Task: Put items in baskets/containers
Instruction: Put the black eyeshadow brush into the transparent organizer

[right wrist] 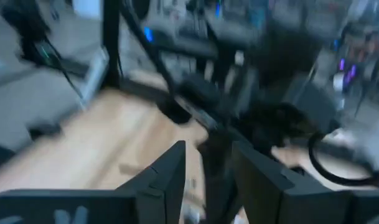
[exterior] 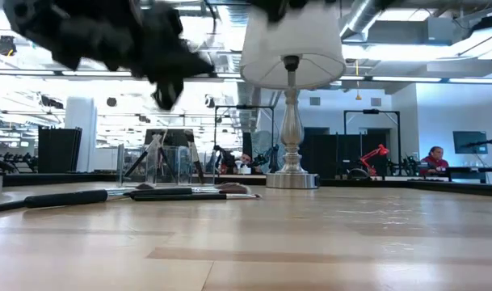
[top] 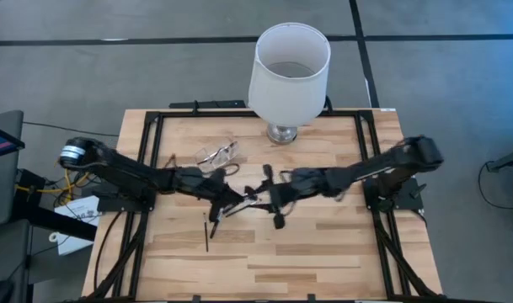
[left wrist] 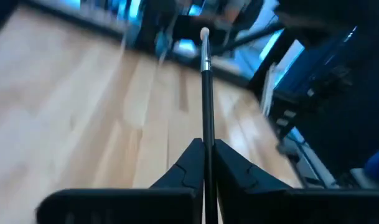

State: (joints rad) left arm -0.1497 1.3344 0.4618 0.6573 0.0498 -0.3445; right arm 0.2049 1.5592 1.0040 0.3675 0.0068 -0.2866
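High view first: we see both arms meeting over the middle of the wooden table (top: 323, 252), the left gripper (top: 233, 200) and the right gripper (top: 269, 195) just beside each other above it. Our left wrist view shows the left jaws pinched on a thin makeup brush (left wrist: 207, 93), dark handle pointing forward, pale tip at the far end. The right jaws stand apart with nothing clearly between them, so we judge this a handover or a release. The clear container stands on the table nearer the far edge, left of the lamp base, and we cannot tell whether any brush is inside it. At least one loose brush (top: 207, 235) lies toward the near edge, left of centre, and the low view shows several more brushes (exterior: 124, 194) flat on the wood, so we judge most of the work remains. The table is pale planked wood in a black frame, with a large white lampshade (top: 290, 71) on a silvery base at the far edge. Beyond it the room is an open workshop with ceiling ducts, monitors and a seated person (exterior: 432, 159) far off.
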